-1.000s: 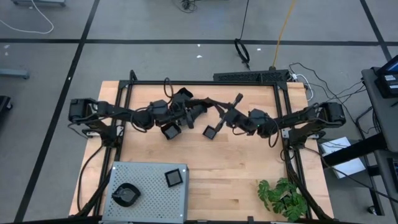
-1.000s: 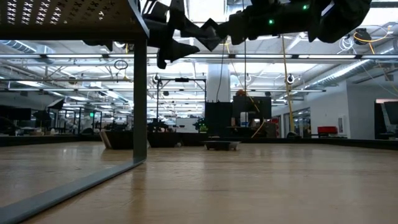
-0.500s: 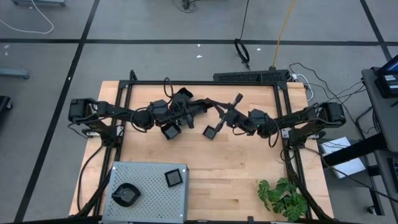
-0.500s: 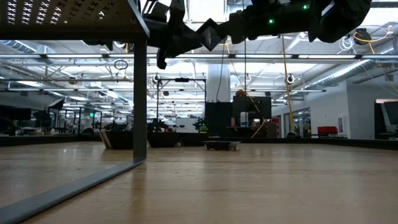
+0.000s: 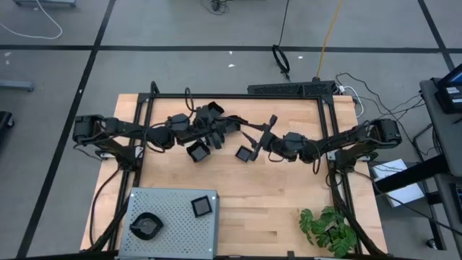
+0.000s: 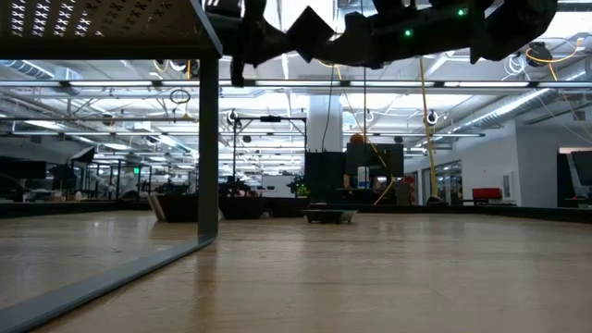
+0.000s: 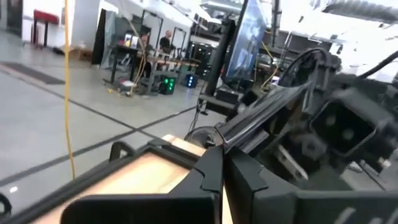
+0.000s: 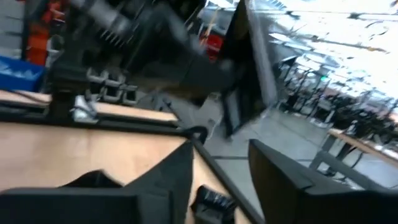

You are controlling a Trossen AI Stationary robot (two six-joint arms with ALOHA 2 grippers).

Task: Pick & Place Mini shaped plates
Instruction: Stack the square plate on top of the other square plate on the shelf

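High above the middle of the table, toward its far side, my two grippers meet at one mini plate (image 5: 270, 124). It is a thin glossy black dish standing on edge, and it shows as a dark panel in both wrist views (image 7: 249, 56) (image 8: 245, 68). My left gripper (image 5: 228, 120) (image 7: 222, 158) is shut on it. My right gripper (image 5: 266, 141) (image 8: 221, 162) is open, with a finger on either side of the plate and a gap to each. A square plate (image 5: 201, 206) and a rounder one (image 5: 146, 226) lie flat on the grey perforated tray (image 5: 173, 231). My left gripper pinches the plate's edge (image 7: 225, 127) between its two fingertips, coming about level from the table's left. The plate stands upright on edge beyond the fingertips, lifted well clear of the table.
The tray takes up the near left corner. A green plant (image 5: 328, 230) sits at the near right corner. A black frame (image 5: 238, 96) runs round nearly the whole table. Bare wood lies between the tray and the plant.
My left gripper has shut on the plate that my right gripper held up, and has taken hold of it. My right gripper has let go. My left gripper and the plate have risen a little, and my right gripper has sunk a little.
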